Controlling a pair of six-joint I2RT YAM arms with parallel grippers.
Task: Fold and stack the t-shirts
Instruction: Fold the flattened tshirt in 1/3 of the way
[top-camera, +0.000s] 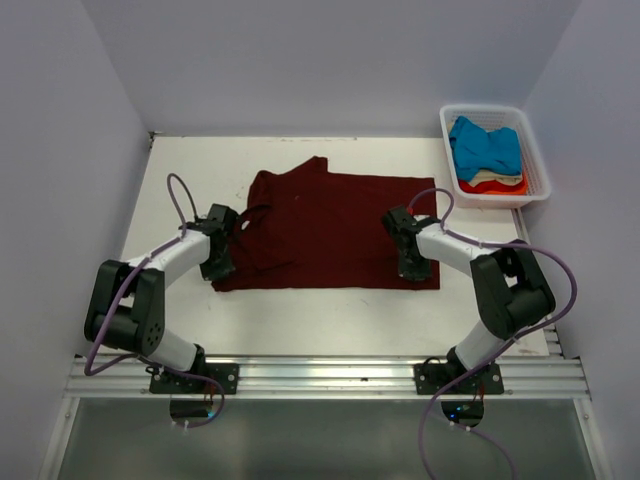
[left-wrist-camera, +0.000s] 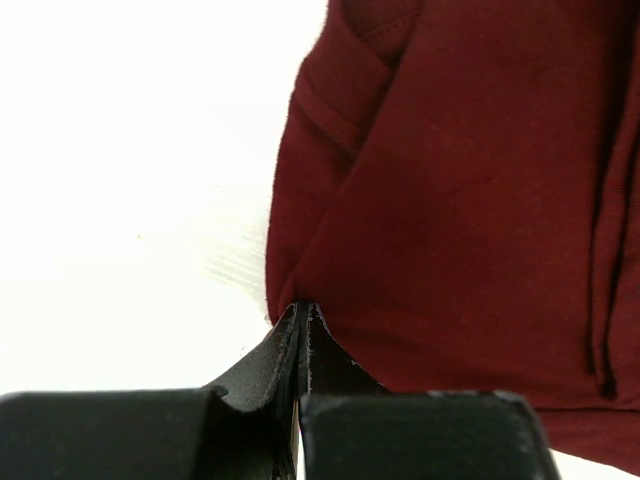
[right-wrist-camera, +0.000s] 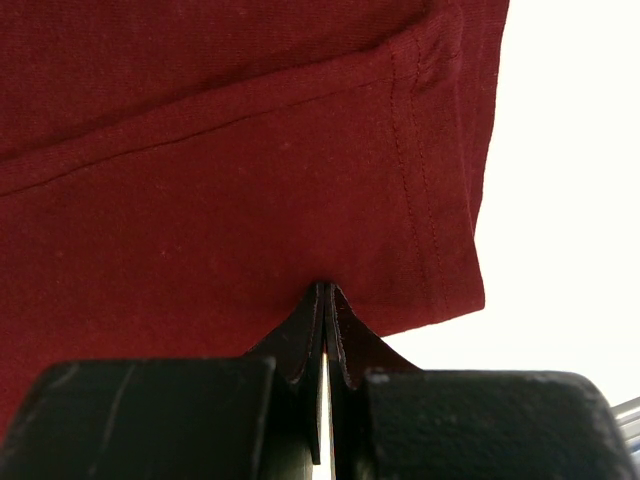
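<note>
Soft, light and limp, the maroon t-shirt (top-camera: 330, 225) will sag easily; the left gripper (left-wrist-camera: 303, 312) and the right gripper (right-wrist-camera: 325, 292) are pinched shut on its corners nearest the table (top-camera: 300, 322) front edge.

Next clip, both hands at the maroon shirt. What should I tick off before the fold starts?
1. Left hand shut at maroon t-shirt near-left corner: ok.
2. Right hand shut at near-right hem: ok.
3. Cloth truly pinched in either hand: cannot tell.
4. Shirt lying smooth: not ok, folds by the left hand.
5. Basket apart from shirt: ok.
</note>
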